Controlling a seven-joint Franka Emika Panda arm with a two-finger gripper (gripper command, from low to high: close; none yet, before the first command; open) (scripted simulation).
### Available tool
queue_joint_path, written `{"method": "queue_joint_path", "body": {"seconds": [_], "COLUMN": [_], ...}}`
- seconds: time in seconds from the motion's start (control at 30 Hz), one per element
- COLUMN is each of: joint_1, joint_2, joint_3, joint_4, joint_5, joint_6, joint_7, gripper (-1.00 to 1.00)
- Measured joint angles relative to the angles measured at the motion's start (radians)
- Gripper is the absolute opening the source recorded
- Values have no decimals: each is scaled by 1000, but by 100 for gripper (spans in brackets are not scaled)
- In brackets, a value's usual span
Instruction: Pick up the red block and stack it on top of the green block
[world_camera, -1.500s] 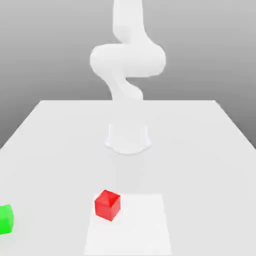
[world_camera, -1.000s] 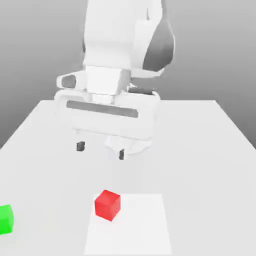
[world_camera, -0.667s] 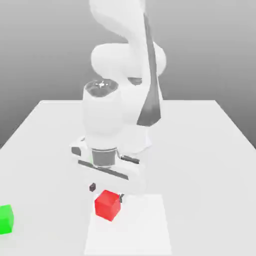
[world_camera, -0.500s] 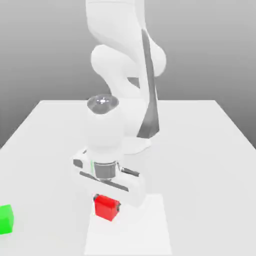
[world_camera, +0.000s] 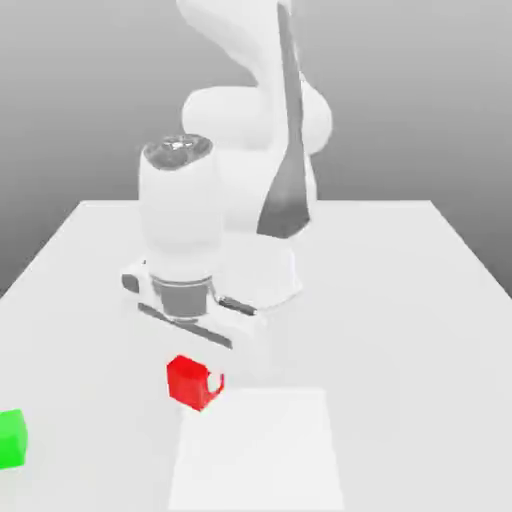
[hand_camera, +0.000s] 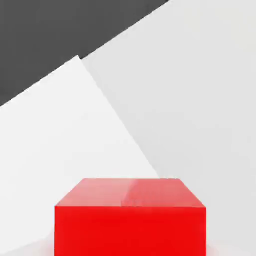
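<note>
Pinching the red block (world_camera: 188, 383) in the gripper (world_camera: 195, 378), with the jaws closed on opposite sides of it. Holds it directly below the white hand (world_camera: 195, 322), near the far-left corner of the bright white patch (world_camera: 257, 450) as seen in the exterior view, and overlaps that corner in the picture. Cannot tell from this angle exactly how high above the table (world_camera: 400, 350) to place the block's underside. Keeps a pale fingertip (world_camera: 214, 382) against the block's side towards the exterior view's right, partly covering the red face. Angles the hand slantwise across the table, lower towards the exterior view's right, with the arm (world_camera: 182, 215) rising above it and reaching back to the base (world_camera: 265, 275). Shows the red block close up in the hand view, with a flat bright front face and a paler top face, the latter split into lighter and darker red. Has the green block (world_camera: 12, 439) well apart from the red one, at the exterior view's left edge, partly cut off by the frame and with nothing stacked on top.
</note>
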Motion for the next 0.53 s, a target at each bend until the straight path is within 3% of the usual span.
{"method": "queue_joint_path", "body": {"seconds": [0.27, 0.4, 0.43, 0.53], "joint_1": [-142, -176, -182, -182], "joint_2": [144, 274, 301, 301], "joint_3": [-155, -152, -145, -145], "joint_4": [288, 328, 331, 331], "joint_5": [29, 77, 87, 87], "joint_6": [-152, -65, -41, -41], "joint_7": [254, 252, 246, 246], "gripper": [-100, -100, 100, 100]}}
